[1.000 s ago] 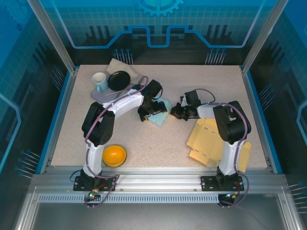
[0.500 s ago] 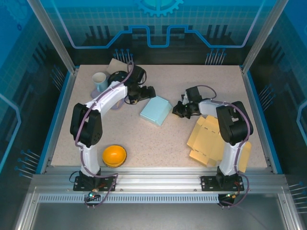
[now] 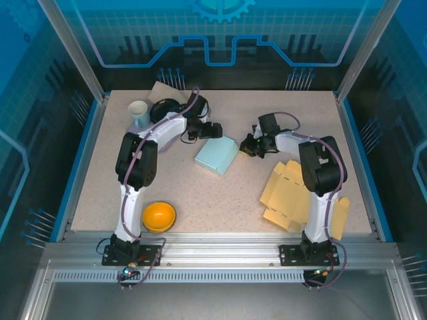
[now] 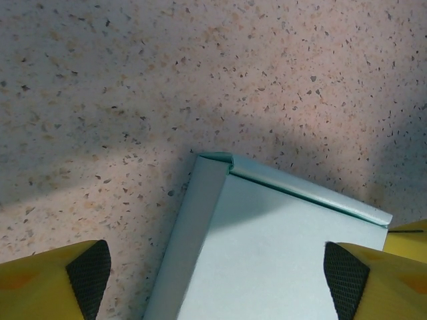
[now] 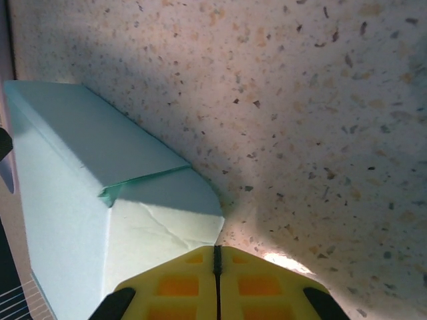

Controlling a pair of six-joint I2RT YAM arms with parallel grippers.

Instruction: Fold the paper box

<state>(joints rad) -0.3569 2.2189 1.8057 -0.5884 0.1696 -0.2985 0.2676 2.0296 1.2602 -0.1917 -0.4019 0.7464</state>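
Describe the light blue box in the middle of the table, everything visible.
The light blue box is folded shut, of smooth thin card with a green-edged seam along one end and a faint crease on a side panel. It lies flat on the speckled table, turned askew. The open left gripper straddles its far end; the shut right gripper points at its right corner. Contact cannot be told.

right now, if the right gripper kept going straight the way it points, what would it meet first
Most likely the light blue paper box: its creased end corner sits just ahead of the tips of the shut right gripper. Whether they already touch is unclear.
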